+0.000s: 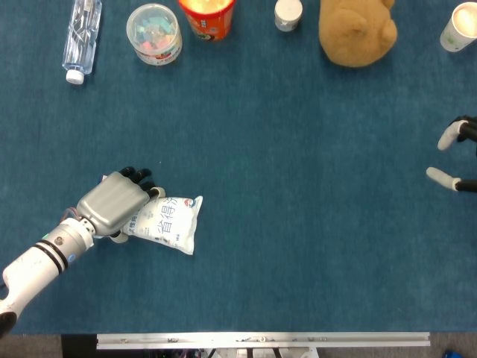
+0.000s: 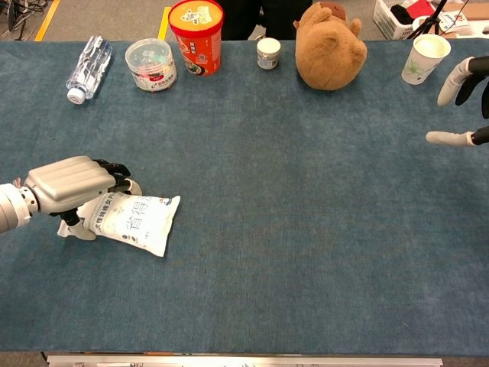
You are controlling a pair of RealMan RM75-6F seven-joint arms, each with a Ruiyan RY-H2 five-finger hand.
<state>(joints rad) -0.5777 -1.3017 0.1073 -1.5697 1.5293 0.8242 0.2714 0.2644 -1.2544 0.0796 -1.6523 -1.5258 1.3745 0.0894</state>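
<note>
- Head view: the left hand (image 1: 113, 205) curls its fingers over the left end of the white pouch (image 1: 165, 222), grasping it. The pouch lies flat on the blue table (image 1: 298, 224), its long axis running rightward away from the hand.
- Chest view: the left hand (image 2: 69, 187) covers the pouch (image 2: 136, 222) from above, thumb at its near side. The right hand (image 2: 464, 99), well apart at the far edge, holds nothing, fingers spread.

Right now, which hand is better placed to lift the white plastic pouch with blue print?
Probably the left hand: its fingers curl over the white plastic pouch. The right hand is far across the table, near the paper cup.
</note>
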